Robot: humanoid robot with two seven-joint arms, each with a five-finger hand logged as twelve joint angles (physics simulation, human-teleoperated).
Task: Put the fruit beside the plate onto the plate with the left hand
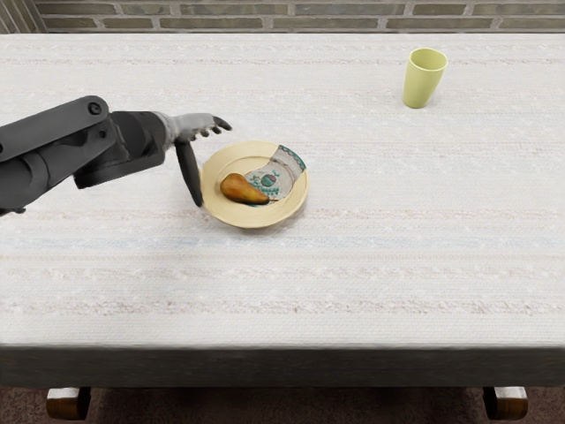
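On the plate, left of centre, lies the pear. Left hand hangs just beside the plate's left rim, fingers spread, holding nothing. I judge placement done. Next I'd lift away without nudging the rim. 1 cup stands well apart.

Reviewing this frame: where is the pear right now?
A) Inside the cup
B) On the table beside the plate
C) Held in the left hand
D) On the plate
D: the pear lies on the plate, apart from the left hand, whose fingers are spread and hold nothing.
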